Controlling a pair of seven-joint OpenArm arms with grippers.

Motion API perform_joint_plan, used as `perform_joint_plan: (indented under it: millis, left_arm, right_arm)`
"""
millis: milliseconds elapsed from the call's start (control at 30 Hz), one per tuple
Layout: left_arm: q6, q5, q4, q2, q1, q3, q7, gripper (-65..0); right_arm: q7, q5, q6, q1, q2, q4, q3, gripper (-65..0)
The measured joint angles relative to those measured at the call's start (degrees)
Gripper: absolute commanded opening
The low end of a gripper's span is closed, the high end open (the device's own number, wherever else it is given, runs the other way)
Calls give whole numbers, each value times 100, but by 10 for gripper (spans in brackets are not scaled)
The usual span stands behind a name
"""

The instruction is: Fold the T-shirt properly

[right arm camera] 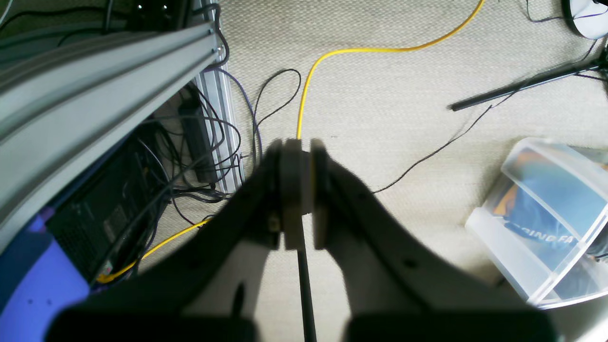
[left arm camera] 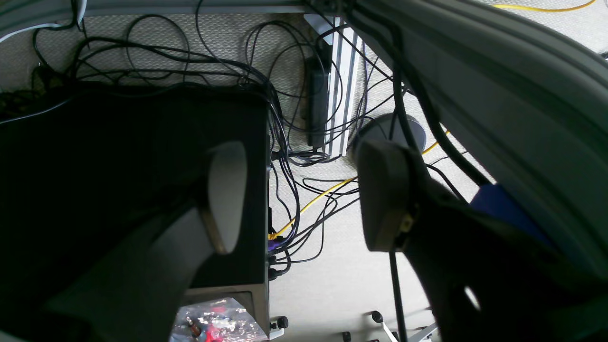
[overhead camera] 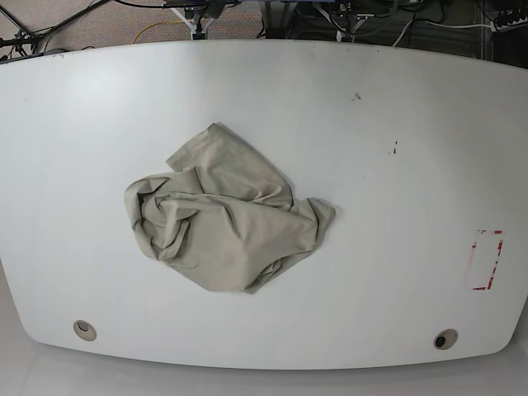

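Base view: T-shirt [overhead camera: 224,210] crumpled mid-desk [overhead camera: 396,206], untouched. Both arms parked off the desk edge over floor, so nothing held: left claw [left arm camera: 304,194] apart, right claw [right arm camera: 298,192] together.
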Motion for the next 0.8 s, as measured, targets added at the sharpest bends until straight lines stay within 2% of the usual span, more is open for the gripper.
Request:
perform_joint_plan:
  millis: [367,400,467,633,800]
  left_arm:
    - [2,0,24,-2,0,13,-4,-301]
    - [0,0,31,-2,22,15,-74,-302]
    - [-2,-4,68,4,122,15,-616,-303]
    - [0,-22,98,11,269,9,-649,-301]
    - [-4,-22,166,-20,413,-24,-1025,-305]
  right_arm:
    - [4,-17,-24,-66,-7,4,-11,-624]
    - [4,-15,-24,-68,-7,4,-11,-624]
    - [11,-9,-24,-87,-4,4,-11,-624]
    - [46,-9,-22,-184,0,31,-11,-623]
    - [57,-13,-24,-374,4,258,-11,-624]
